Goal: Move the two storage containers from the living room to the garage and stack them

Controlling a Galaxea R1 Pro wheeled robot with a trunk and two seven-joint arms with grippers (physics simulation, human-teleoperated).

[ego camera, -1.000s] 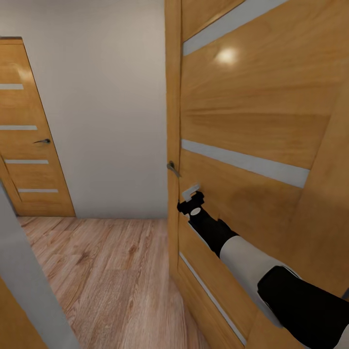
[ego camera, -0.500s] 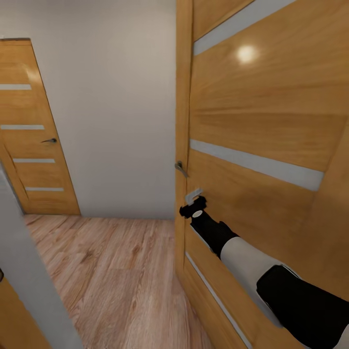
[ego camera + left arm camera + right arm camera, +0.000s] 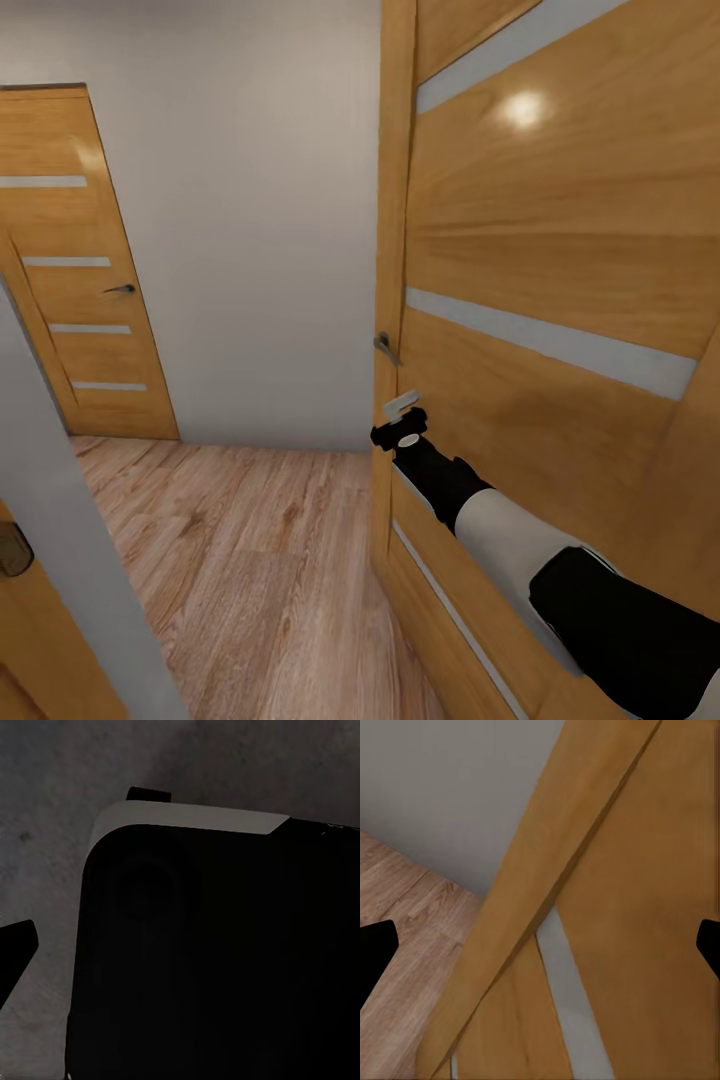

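The head view looks down a hallway with a wood plank floor and a pale wall at its end. An open wooden door with frosted strips fills the right side, its edge turned toward the camera and a metal handle sticking out from that edge. The right arm, black and white, reaches forward along the door's face, low and just below the handle. The right gripper sits at the door's edge, close under the handle; from the head view its pale fingers are too small to judge. In the right wrist view the two dark fingertips lie at opposite sides of the picture, so the jaws stand wide apart with nothing between them, and the door edge with a frosted strip runs across the middle, the plank floor and wall beyond. A second door, shut, with the same frosted strips and a small dark handle, stands at the far left of the hallway. A grey door frame slants across the near left. The left wrist view is dark: a black, white-edged part of the robot's body over grey concrete floor, with one fingertip of the left gripper at the side; whether its jaws are apart or together cannot be told. None of these views takes in either storage container.
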